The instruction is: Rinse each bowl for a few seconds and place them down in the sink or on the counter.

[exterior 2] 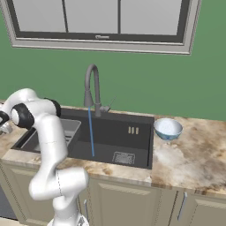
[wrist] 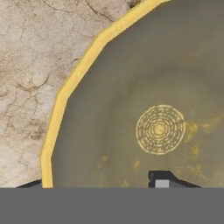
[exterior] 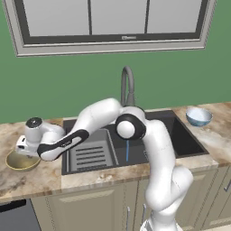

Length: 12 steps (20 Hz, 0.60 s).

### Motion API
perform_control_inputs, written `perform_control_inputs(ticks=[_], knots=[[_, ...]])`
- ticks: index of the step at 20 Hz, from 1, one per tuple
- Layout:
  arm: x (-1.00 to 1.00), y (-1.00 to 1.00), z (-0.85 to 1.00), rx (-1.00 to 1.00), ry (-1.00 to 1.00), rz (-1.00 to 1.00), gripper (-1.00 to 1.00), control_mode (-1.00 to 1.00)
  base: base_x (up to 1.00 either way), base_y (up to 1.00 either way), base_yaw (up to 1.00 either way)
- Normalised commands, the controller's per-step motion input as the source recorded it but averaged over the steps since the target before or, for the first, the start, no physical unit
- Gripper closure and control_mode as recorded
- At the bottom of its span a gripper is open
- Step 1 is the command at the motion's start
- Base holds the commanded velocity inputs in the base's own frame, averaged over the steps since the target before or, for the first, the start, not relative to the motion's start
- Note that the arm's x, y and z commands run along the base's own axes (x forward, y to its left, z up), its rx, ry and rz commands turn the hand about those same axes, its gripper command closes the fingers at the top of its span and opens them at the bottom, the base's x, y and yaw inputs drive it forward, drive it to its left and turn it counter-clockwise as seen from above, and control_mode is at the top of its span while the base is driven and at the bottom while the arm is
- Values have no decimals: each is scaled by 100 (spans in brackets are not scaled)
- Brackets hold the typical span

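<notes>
Left of the sink [exterior: 189,140], on the tabletop [exterior: 31,180], the gripper [exterior: 22,151] hangs right above the gold bowl [exterior: 20,161], one fingertip [wrist: 162,180] apparently inside the rim, its grip hard to judge, while the blue bowl [exterior: 199,116] waits right of the basin.

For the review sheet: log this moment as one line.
gripper over olive-gold bowl, straddling rim | blue-white bowl on right counter | faucet running
</notes>
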Motion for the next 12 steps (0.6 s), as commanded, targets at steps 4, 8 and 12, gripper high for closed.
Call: perform_control_inputs(ticks=[4, 8, 12], knots=[[1, 0, -11, 2, 0, -2, 100, -100, 0, 0, 0], [-8, -6, 0, 4, 0, -2, 100, -100, 0, 0, 0], [-24, -27, 23, 4, 0, -3, 100, -100, 0, 0, 0]])
